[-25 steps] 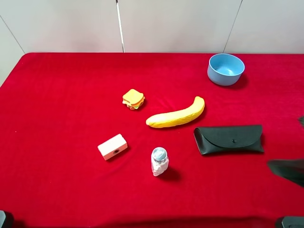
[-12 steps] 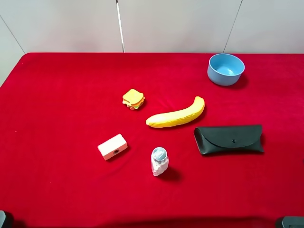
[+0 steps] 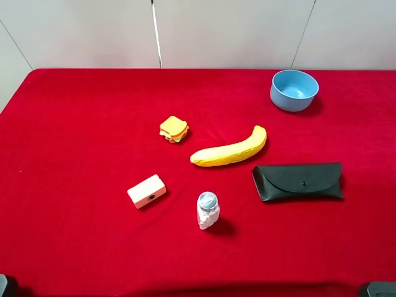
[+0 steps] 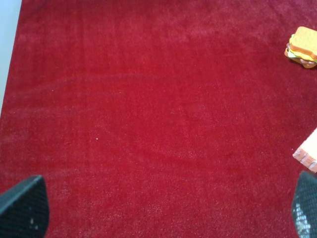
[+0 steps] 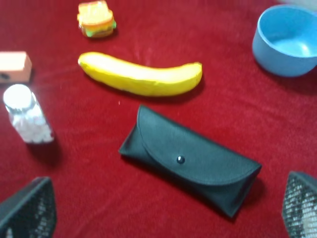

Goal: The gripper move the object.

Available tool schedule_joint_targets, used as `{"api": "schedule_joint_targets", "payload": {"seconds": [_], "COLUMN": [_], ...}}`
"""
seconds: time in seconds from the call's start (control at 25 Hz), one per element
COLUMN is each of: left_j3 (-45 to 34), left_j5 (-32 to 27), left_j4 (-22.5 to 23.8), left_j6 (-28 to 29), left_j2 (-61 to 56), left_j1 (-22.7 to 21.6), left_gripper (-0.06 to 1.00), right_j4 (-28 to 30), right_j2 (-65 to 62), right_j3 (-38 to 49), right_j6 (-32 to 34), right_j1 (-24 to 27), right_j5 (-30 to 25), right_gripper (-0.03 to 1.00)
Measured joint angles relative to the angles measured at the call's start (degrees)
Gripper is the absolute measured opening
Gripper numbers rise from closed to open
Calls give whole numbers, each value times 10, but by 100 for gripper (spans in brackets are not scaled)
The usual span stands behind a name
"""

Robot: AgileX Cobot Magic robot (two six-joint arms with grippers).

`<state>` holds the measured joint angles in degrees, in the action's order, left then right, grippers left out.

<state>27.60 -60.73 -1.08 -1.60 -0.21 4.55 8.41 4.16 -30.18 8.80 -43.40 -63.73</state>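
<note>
The small glass shaker bottle (image 3: 208, 210) with a silver cap and white pellets stands upright on the red cloth, near the front middle. It also shows in the right wrist view (image 5: 27, 116). My right gripper (image 5: 163, 208) is open and empty; only its two dark fingertips show, wide apart, well back from the bottle. My left gripper (image 4: 163, 208) is open and empty over bare red cloth, far from the bottle. Neither gripper shows in the exterior view.
A cream block (image 3: 146, 190) lies left of the bottle. A toy sandwich (image 3: 174, 129), a yellow banana (image 3: 230, 150), a black glasses case (image 3: 298, 180) and a blue bowl (image 3: 294, 90) lie behind and to the right. The red table (image 3: 74, 124) ends at a white wall.
A dark part of the right arm at the right edge of the exterior view one second ago has pulled back out of view. The objects have not moved.
</note>
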Motion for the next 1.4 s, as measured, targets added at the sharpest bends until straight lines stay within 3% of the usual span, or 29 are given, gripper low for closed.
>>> {"api": "schedule_joint_targets", "payload": {"seconds": [0.52,0.64,0.76,1.2,1.4], "left_j3": [0,0,0,0,0], "left_j5": [0,0,0,0,0], "left_j4": [0,0,0,0,0], "left_j6": [0,0,0,0,0], "left_j2": [0,0,0,0,0], "left_j1": [0,0,0,0,0], "left_gripper": [97,97,97,97,97], "right_j4": [8,16,17,0,-9], "right_j2": [-45,-45,-45,-45,-45], "right_j3": [0,1,1,1,1], "right_j6": [44,57,61,33,20], "right_j1": [2,27,81,359,437], "right_j5": [0,0,0,2,7], "right_gripper": [69,69,69,69,69]}}
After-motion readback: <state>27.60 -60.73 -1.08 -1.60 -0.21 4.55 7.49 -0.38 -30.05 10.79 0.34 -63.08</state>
